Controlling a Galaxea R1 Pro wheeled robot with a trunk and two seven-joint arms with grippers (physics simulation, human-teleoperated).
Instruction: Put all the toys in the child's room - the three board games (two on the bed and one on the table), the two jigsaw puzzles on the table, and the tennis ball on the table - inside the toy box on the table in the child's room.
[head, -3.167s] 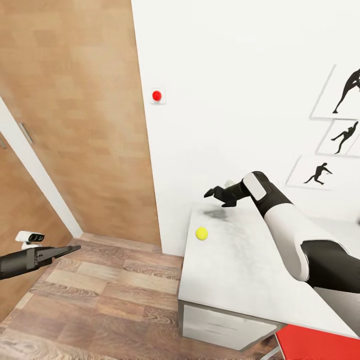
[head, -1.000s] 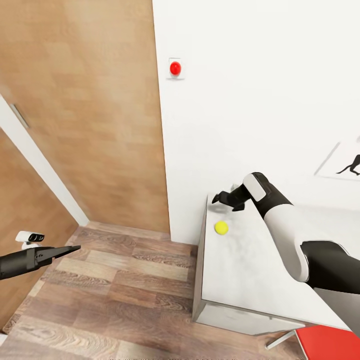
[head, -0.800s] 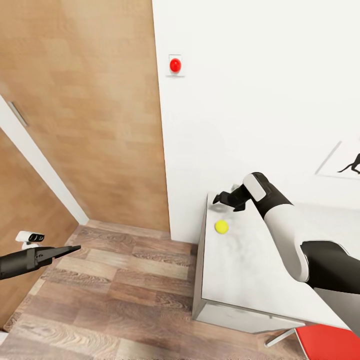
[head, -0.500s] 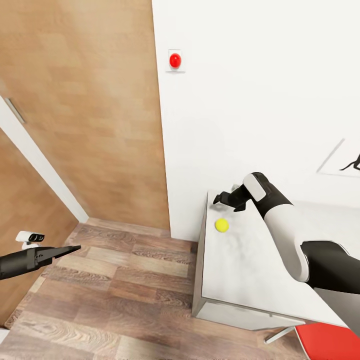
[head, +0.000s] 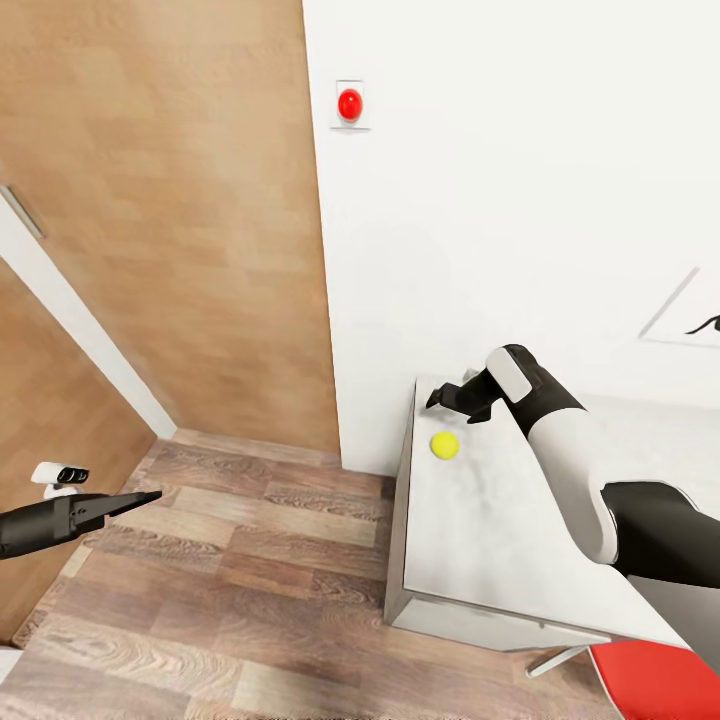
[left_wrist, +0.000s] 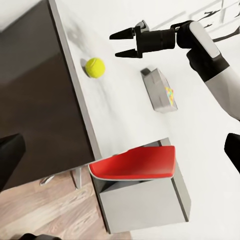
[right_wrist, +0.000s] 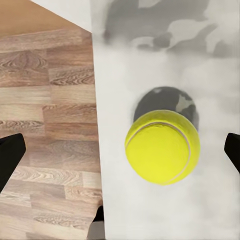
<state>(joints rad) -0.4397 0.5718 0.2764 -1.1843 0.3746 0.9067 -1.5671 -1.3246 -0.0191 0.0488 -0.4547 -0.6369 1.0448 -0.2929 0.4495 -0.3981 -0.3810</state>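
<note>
The yellow-green tennis ball (head: 444, 445) lies on the pale grey table (head: 500, 540), close to the edge at its wall end. My right gripper (head: 438, 394) hovers open just above and behind it, not touching. In the right wrist view the tennis ball (right_wrist: 162, 147) sits between the spread fingertips (right_wrist: 10, 157), nearer one side. The left wrist view shows the ball (left_wrist: 95, 67), the open right gripper (left_wrist: 116, 45) and the light grey toy box (left_wrist: 160, 90) farther along the table, with something colourful inside. My left gripper (head: 148, 496) hangs open over the wood floor, far to the left.
A red chair (head: 650, 680) stands at the table's near side, beside a grey drawer unit (left_wrist: 145, 200). A white wall with a red button (head: 349, 104) backs the table. A wooden door (head: 150, 250) and plank floor (head: 250, 580) lie to the left.
The camera has turned and tilted, shifting the wall and table in the picture. The right gripper now stands closer over the ball than 3.2 s ago. The ball rests in place; the left arm is unmoved.
</note>
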